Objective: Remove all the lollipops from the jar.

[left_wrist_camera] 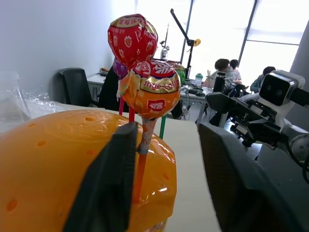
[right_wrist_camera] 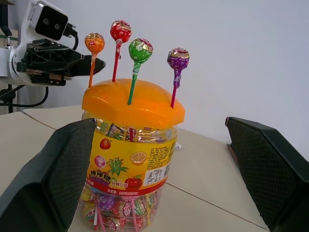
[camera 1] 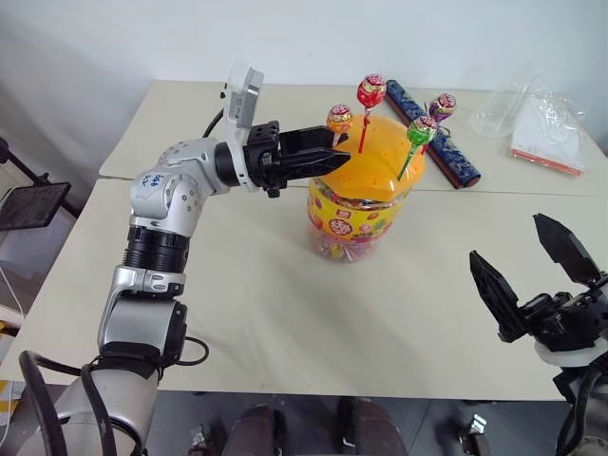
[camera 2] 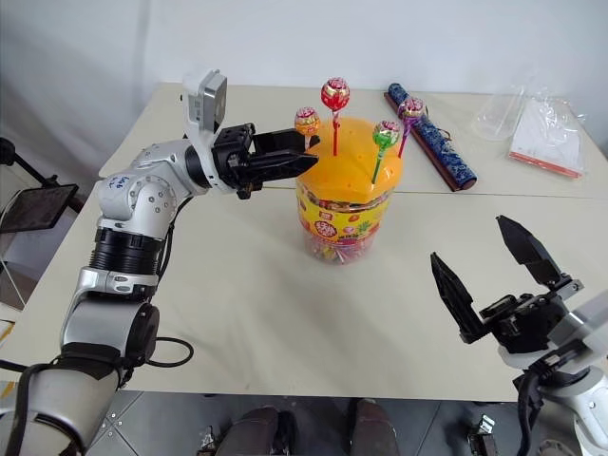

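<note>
We note the table (camera 1: 285,323), pale, with the jar (camera 1: 356,204) upright near its middle. Four lollipops stand in the lid (camera 1: 375,157): orange (camera 1: 339,119), red (camera 1: 370,91), green (camera 1: 422,130), purple (camera 1: 442,106). Left gripper (camera 2: 306,152) has its fingers either side of the orange stick, one touching; firm grip we cannot tell. Right gripper (camera 2: 494,275) hangs wide open, empty, well apart from the jar.

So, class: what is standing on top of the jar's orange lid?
Four lollipops stick up from the lid: orange-gold, red, green and purple. Their stick ends inside are hidden.
</note>
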You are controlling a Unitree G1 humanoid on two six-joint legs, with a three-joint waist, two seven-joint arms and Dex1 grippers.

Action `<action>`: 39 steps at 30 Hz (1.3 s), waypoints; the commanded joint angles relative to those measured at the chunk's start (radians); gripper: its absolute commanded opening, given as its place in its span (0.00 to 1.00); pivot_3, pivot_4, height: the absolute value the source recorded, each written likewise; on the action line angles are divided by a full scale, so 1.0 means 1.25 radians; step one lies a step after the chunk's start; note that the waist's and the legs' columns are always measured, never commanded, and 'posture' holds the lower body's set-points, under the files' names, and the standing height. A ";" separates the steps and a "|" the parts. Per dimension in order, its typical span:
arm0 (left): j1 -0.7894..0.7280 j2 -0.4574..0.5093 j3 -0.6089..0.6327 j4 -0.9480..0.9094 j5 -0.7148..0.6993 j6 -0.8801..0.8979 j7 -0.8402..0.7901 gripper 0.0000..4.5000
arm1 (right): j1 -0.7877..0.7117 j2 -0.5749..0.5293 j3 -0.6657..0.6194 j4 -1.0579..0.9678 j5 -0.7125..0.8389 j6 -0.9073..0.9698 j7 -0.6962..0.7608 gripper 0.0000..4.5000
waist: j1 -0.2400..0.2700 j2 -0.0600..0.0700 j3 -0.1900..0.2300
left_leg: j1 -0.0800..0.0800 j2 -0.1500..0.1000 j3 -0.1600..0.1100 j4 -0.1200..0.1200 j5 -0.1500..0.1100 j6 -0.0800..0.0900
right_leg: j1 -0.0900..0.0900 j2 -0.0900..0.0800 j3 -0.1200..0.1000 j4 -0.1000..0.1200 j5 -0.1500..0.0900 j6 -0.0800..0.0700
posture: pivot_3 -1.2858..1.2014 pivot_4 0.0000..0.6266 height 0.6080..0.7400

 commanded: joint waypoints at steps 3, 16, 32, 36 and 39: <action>-0.043 -0.029 0.079 -0.013 -0.046 0.025 0.044 0.03 | -0.008 -0.013 0.019 -0.032 0.006 -0.008 0.004 1.00 | 0.002 0.000 0.000 | 0.000 0.000 0.000 0.000 0.000 0.000 | 0.000 0.000 0.000 0.000 0.000 0.000 | 0.52 0.24 1.00; 0.187 0.271 0.192 -0.109 0.018 0.184 0.203 0.01 | -0.198 -0.272 0.160 0.080 0.105 0.104 0.329 1.00 | -0.021 -0.002 0.001 | 0.002 0.002 0.001 -0.001 -0.001 0.001 | -0.001 0.001 0.001 0.003 0.000 0.000 | 0.52 0.24 1.00; 0.800 0.394 0.331 -0.479 0.052 0.459 0.437 0.15 | -0.270 -0.262 0.186 0.348 -0.005 0.014 0.523 1.00 | 0.000 -0.006 0.002 | 0.000 0.001 -0.004 0.002 -0.004 0.000 | 0.001 -0.006 0.005 0.001 0.000 -0.001 | 0.52 0.24 1.00; 0.808 0.436 0.298 -0.486 0.063 0.398 0.387 0.41 | -0.248 -0.257 0.164 0.327 -0.007 0.020 0.493 1.00 | -0.002 -0.006 0.002 | 0.002 0.001 -0.003 0.002 -0.004 -0.002 | 0.000 -0.010 0.005 0.001 -0.001 -0.002 | 0.52 0.24 1.00; 0.768 0.490 0.277 -0.402 0.128 0.222 0.313 0.62 | -0.205 -0.251 0.100 0.287 0.024 0.040 0.436 1.00 | 0.001 -0.004 0.002 | 0.001 0.001 -0.003 0.001 -0.005 -0.004 | -0.001 -0.010 0.005 0.002 -0.001 -0.002 | 0.52 0.24 1.00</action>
